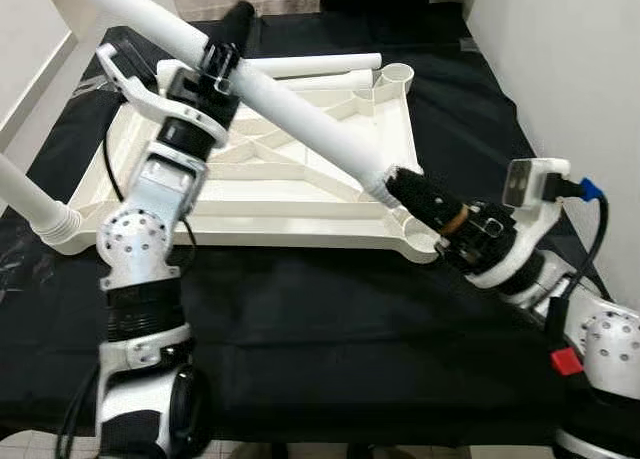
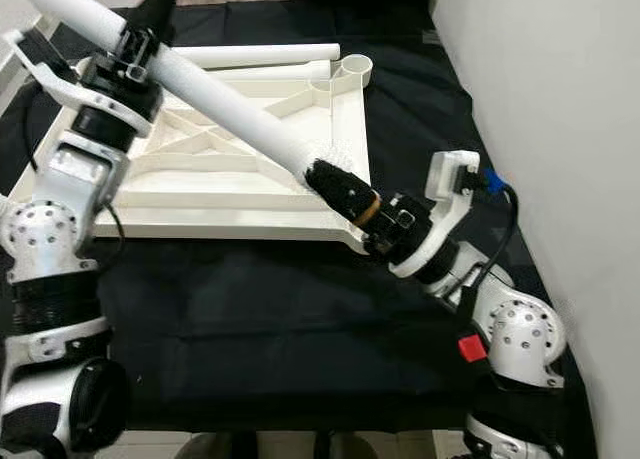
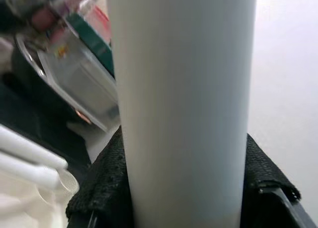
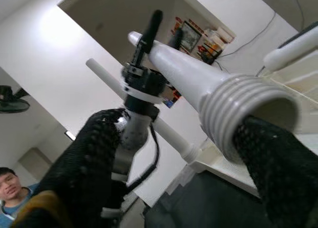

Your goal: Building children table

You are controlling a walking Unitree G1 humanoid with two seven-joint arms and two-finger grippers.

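Grippers first: our left gripper (image 1: 222, 57) has its jaws clamped around the upper part of a long white table leg (image 1: 300, 114), above the far left part of the counter (image 1: 330, 319). Our right gripper (image 2: 335, 187) meets the leg's lower, threaded end near the counter's right edge; in the right wrist view one black finger (image 4: 278, 163) sits against the open mouth of that end and the other finger (image 4: 94, 153) stands apart beside it, so the jaws are spread and not clamped on it. The leg slants over the white tabletop (image 1: 250, 194), which lies upside down on the black cloth, ribs showing. A second leg (image 1: 30, 204) is fixed at its near left corner. More white tubes (image 1: 310, 67) lie along its far edge.
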